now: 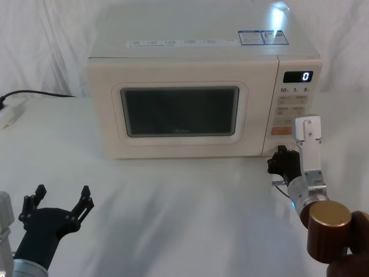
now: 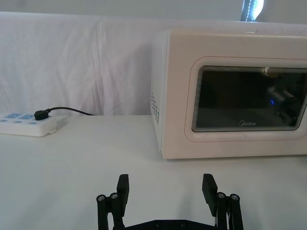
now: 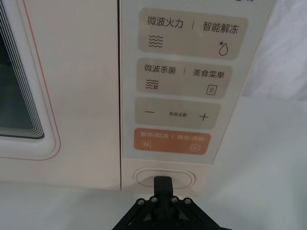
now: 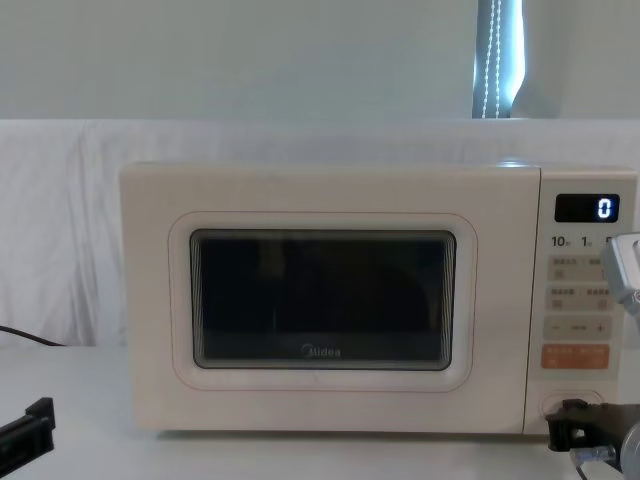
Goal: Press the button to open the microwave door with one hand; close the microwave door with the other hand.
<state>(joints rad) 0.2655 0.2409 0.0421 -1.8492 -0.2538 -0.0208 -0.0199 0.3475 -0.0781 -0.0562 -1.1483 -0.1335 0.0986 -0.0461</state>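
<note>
Right gripper [image 3: 163, 184], clenched, touches the button [image 3: 164, 177], whose long axis runs level; door [image 1: 181, 112] flush, facing the robot.

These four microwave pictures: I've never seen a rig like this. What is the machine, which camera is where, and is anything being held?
It is a two-armed robot facing a cream countertop microwave on a white-covered table. One picture looks down from its head, one looks forward from its chest, and the other two come from cameras on its wrists.

The black right gripper, fingers shut, has its tip at the wide pill-shaped cream button under the orange key; whether it is pressing is unclear. The cream door with its dark window is closed.

The black left gripper waits open above the table in front of the microwave, holding nothing. To the left lies a white power strip with a black cord.
</note>
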